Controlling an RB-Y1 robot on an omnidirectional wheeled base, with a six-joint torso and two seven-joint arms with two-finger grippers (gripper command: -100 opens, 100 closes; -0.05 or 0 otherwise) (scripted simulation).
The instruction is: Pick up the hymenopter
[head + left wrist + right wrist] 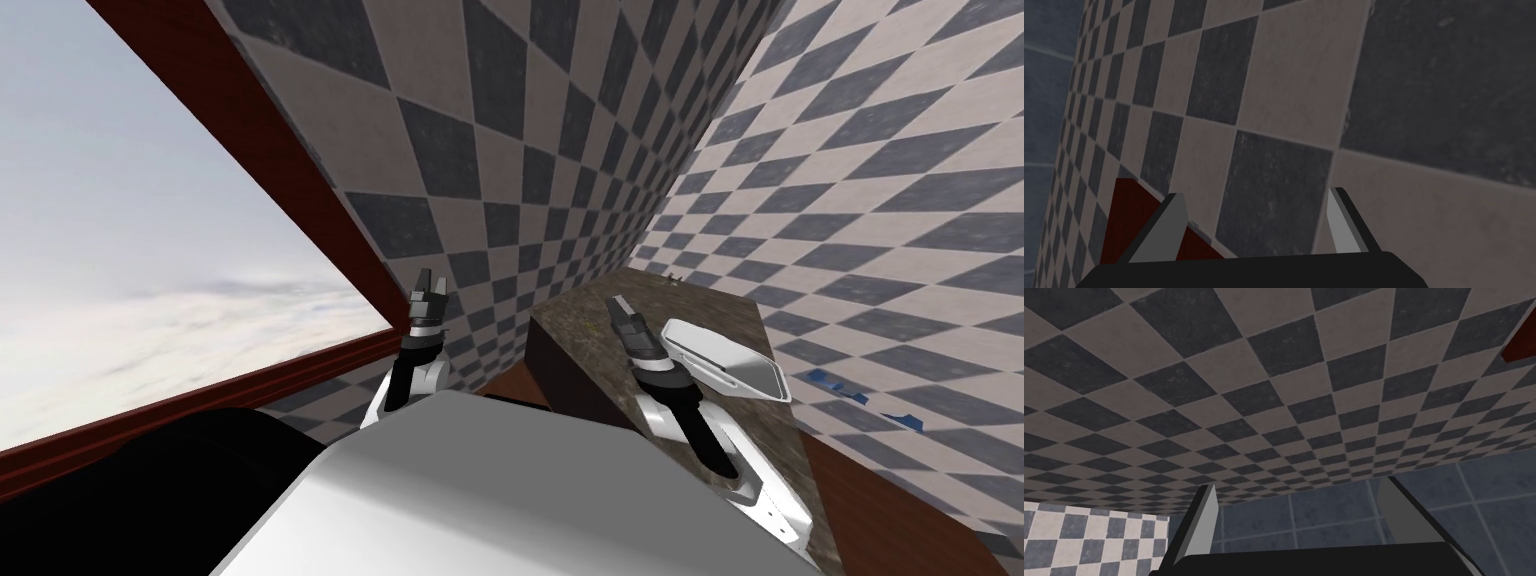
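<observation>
We seem to be in a tiled bathroom or washroom of a house. Dark-and-pale checkered wall tiles [520,150] cover the upper middle and right of the head view. At centre right a white basin [722,358] sits on a mottled stone countertop [700,295]. A window [150,250] with a red-brown frame takes up the left.

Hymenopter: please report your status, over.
Left gripper open, at wall. Right gripper open, over counter. Far end: small dark thing, perhaps the hymenopter. White sink beside path.

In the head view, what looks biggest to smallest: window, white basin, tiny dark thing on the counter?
1. window
2. white basin
3. tiny dark thing, far along the counter, so distance shrinks it.
</observation>
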